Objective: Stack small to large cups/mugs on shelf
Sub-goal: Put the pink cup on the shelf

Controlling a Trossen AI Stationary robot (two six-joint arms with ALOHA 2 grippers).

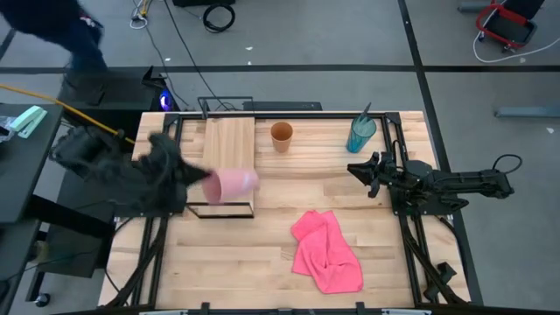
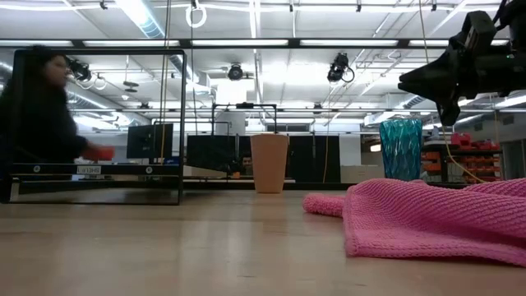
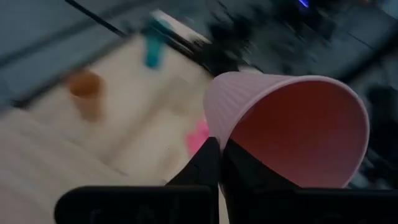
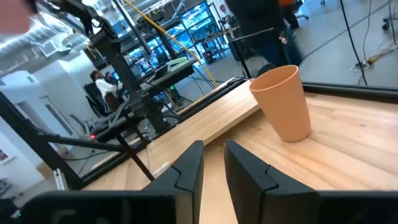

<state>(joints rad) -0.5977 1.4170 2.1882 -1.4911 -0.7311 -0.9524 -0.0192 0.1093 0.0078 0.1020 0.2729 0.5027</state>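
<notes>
My left gripper [image 1: 201, 180] is shut on the small pink cup [image 1: 233, 184], which is over the near end of the light-wood shelf plank [image 1: 229, 142] in its black frame [image 1: 219, 214]. The cup fills the right part of the left wrist view [image 3: 298, 130]. The orange cup [image 1: 281, 136] stands upright on the table right of the shelf and also shows in the right wrist view [image 4: 283, 102]. The teal tumbler [image 1: 360, 134] stands upright at the far right. My right gripper [image 1: 357, 170] hovers near the tumbler, empty, with a narrow gap between its fingers [image 4: 211, 163]. My left gripper holds the pink cup by its wall at the mouth [image 3: 229, 127], one finger inside the cup and one outside [image 3: 202, 165]. The fingers come slanting down from the table's left. The cup lies on its side with its base toward the right; how high it is above the plank does not show.
A crumpled pink cloth [image 1: 325, 252] lies on the table at the near right. A person [image 2: 41, 115] moves beyond the table's far left corner. The slatted tabletop [image 1: 219, 262] stretches between the shelf's near end and the near edge.
</notes>
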